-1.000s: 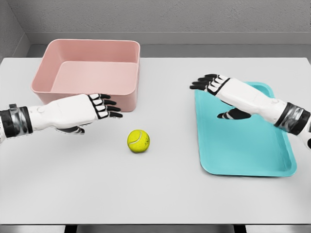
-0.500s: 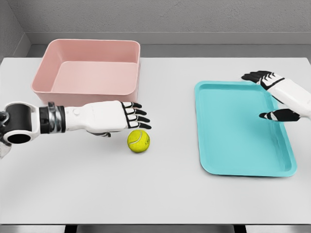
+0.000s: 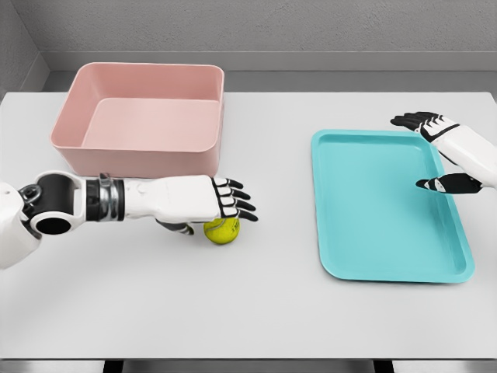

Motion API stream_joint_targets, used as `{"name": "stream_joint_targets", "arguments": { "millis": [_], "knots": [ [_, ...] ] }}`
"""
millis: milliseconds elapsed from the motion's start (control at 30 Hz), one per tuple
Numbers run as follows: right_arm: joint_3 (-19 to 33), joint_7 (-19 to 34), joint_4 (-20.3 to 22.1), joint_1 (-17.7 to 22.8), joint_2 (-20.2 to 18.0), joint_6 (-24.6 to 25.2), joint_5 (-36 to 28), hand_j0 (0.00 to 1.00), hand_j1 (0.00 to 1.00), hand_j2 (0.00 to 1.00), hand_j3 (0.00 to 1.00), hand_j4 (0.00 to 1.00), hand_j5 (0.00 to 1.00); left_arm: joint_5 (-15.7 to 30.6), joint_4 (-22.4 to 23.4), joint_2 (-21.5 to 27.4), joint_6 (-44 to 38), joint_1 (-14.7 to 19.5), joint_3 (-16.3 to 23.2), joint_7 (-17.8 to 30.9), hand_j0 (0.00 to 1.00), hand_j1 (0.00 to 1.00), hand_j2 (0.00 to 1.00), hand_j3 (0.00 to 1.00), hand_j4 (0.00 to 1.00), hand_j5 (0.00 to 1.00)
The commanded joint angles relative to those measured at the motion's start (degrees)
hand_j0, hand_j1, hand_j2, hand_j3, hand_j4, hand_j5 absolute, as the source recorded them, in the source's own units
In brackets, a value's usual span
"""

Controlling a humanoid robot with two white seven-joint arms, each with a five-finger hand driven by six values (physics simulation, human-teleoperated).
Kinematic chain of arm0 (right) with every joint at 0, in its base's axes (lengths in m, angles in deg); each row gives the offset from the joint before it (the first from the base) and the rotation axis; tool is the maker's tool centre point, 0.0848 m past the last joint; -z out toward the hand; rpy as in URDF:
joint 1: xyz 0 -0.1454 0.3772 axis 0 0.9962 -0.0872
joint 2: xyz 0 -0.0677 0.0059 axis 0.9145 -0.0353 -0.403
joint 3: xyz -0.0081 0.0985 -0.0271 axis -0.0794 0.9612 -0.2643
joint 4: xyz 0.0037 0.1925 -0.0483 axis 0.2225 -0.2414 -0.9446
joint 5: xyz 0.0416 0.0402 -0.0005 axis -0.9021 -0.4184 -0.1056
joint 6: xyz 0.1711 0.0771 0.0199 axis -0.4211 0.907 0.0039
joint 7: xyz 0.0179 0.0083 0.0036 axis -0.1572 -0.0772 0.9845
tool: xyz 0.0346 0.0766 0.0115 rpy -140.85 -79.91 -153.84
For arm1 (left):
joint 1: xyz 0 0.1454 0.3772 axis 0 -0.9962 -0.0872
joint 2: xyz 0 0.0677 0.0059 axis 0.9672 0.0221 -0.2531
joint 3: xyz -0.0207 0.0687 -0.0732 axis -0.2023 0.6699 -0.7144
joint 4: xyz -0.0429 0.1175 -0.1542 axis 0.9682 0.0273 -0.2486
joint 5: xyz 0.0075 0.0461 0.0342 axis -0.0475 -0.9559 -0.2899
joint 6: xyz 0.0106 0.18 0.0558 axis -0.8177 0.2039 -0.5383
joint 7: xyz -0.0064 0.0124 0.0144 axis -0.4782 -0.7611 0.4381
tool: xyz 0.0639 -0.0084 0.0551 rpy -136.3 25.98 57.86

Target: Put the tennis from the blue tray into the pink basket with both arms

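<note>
1. The white table is seen bare across its front strip and down the middle band between the left hand and the blue tray.
2. The pink basket is set at the back left, its front wall just behind the left forearm; its top is uncovered.
3. The tray is placed at the right, nothing lying in it, with its far right edge partly crossed by the right hand.
4. The tennis ball is found on the table, outside the tray, just in front of the basket's front right corner.
5. The ball is seen as yellow-green and round, its upper part covered by the left hand.
6. The left hand is laid palm-down over the ball with fingers extended, not clamped.
7. The right hand is held spread above the tray's right rim, grasping nothing.
</note>
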Motion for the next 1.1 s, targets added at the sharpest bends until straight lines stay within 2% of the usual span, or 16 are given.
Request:
{"name": "stream_joint_targets", "arguments": {
  "millis": [0,733,833,1067],
  "knots": [
    [0.1,0.0,0.0,0.0,0.0,0.1,-0.4,1.00,1.00,1.00,1.00,1.00,1.00,0.9,0.1,0.0,-0.1,0.0,0.1,0.0,1.00,1.00,1.00,1.00,1.00,1.00],
    [0.1,0.0,0.0,0.0,-0.1,0.1,-0.4,1.00,1.00,1.00,1.00,1.00,1.00,0.2,3.1,-1.9,-0.1,-0.1,1.9,0.1,1.00,1.00,1.00,1.00,1.00,1.00],
    [0.1,0.0,0.0,0.0,-0.1,0.1,-0.4,1.00,1.00,1.00,1.00,1.00,1.00,0.2,3.6,-2.1,-0.1,-0.1,2.3,0.1,0.92,0.92,0.92,0.92,0.92,0.92],
    [0.1,0.0,0.0,0.0,-0.1,0.1,-0.5,1.00,1.00,1.00,1.00,1.00,1.00,0.2,4.8,-2.8,-0.1,-0.1,2.6,0.1,0.92,0.92,0.92,0.92,0.92,0.92]
  ]
}}
